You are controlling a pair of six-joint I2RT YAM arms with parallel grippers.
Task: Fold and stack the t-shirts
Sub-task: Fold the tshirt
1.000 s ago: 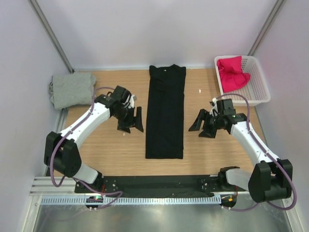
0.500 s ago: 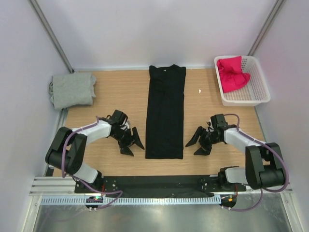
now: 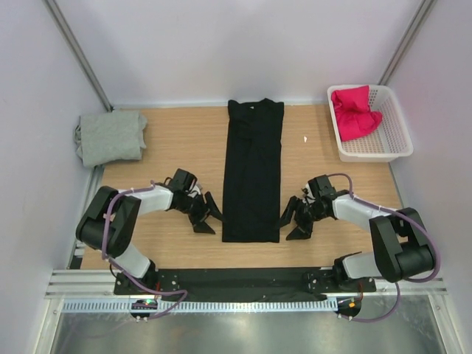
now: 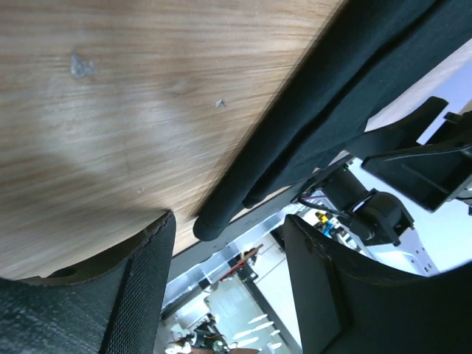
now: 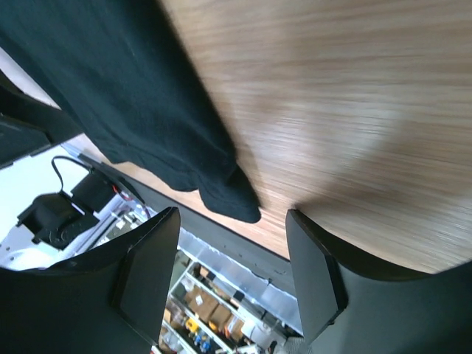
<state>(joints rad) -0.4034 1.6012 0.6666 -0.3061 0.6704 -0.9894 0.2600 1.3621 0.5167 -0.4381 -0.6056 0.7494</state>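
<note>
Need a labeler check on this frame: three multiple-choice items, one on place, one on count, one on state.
1. Where is the magenta-red t-shirt?
A. on top of another shirt
B. in the white basket
C. held in a gripper

2. How many t-shirts are in view?
A. two
B. four
C. three

3. How do the left gripper and the right gripper stand?
A. both open, one on either side of the near end of the black t-shirt
B. both shut on cloth
C. one open, one shut

Key:
1 B: it lies bunched inside the basket at the far right.
2 C: the black one, the magenta-red one and a grey t-shirt at the far left.
3 A: each wrist view shows spread fingers gripping nothing.
</note>
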